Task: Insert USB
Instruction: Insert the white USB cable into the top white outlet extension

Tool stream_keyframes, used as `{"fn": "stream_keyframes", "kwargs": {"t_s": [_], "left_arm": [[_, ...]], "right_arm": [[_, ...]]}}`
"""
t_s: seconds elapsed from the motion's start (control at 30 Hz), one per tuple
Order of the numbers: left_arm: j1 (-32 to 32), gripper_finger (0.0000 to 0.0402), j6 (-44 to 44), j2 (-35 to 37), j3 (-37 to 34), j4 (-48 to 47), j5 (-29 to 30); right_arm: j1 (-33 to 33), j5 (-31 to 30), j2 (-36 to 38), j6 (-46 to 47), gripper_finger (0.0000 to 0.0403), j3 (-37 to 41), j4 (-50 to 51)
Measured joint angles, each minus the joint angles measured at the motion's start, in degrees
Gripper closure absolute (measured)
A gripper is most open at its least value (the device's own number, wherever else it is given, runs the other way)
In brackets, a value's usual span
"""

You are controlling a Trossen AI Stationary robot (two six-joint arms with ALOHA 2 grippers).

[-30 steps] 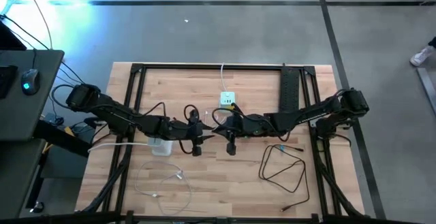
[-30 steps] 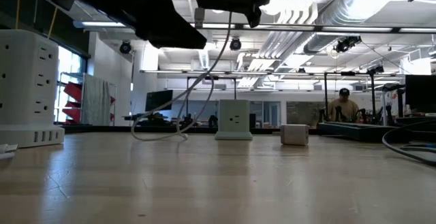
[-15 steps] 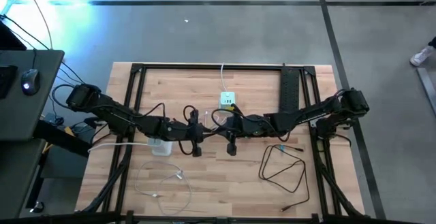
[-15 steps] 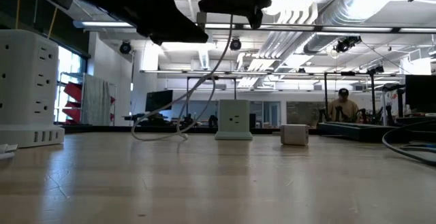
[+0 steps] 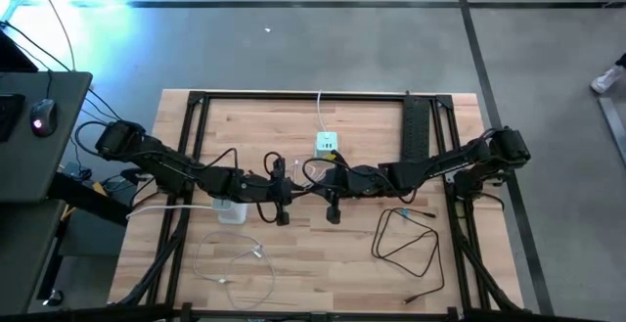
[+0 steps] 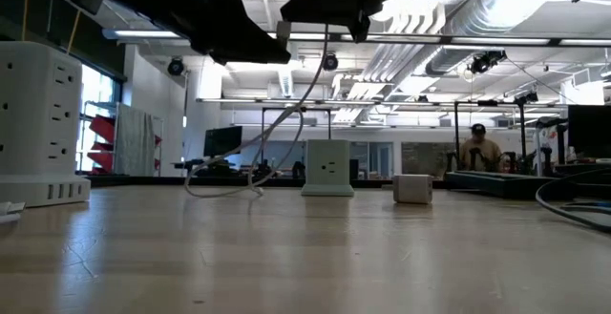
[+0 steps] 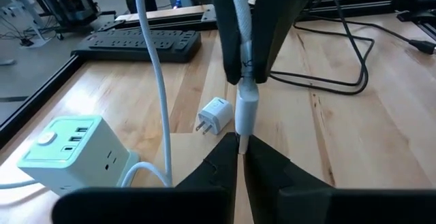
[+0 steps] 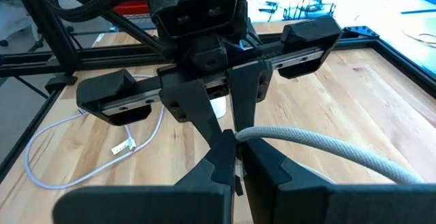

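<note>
Pale wooden tabletop (image 5: 293, 126) framed by black rails supports both dark arms, which meet above its centre. Near the left edge stands a tall white power tower (image 6: 38, 123); a long black power strip (image 7: 139, 41) lies along the right rail, and a black cable loop (image 5: 406, 239) rests to the right. A mint-green cube power adapter (image 7: 68, 149) sits on the wood, with a small white wall charger (image 7: 214, 115) near it. The left gripper (image 7: 240, 152) is clenched on the tip of the white USB plug (image 7: 245, 112), held in the air above the wood. The right gripper (image 8: 234, 149) is clenched on the grey braided cable (image 8: 320, 149) directly behind that plug.
</note>
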State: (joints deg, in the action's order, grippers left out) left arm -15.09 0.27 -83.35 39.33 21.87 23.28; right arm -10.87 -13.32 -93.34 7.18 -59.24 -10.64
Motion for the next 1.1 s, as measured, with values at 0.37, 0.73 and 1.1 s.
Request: {"fn": "stream_keyframes", "kwargs": {"t_s": [0.37, 0.73, 1.1], "left_arm": [[0.0, 0.0401, 0.0, 0.0, 0.0, 0.3, 0.0], [0.0, 0.0401, 0.0, 0.1, 0.1, 1.4, -0.2], [0.0, 0.0401, 0.0, 0.1, 0.1, 1.2, -0.8]], "right_arm": [[0.0, -1.8, 0.0, -4.0, 0.0344, 0.0, 1.9], [0.4, -2.1, -0.2, -4.8, 0.0288, 0.1, 3.8], [0.6, 0.3, -0.2, -7.2, 0.0291, 0.1, 1.0]]}}
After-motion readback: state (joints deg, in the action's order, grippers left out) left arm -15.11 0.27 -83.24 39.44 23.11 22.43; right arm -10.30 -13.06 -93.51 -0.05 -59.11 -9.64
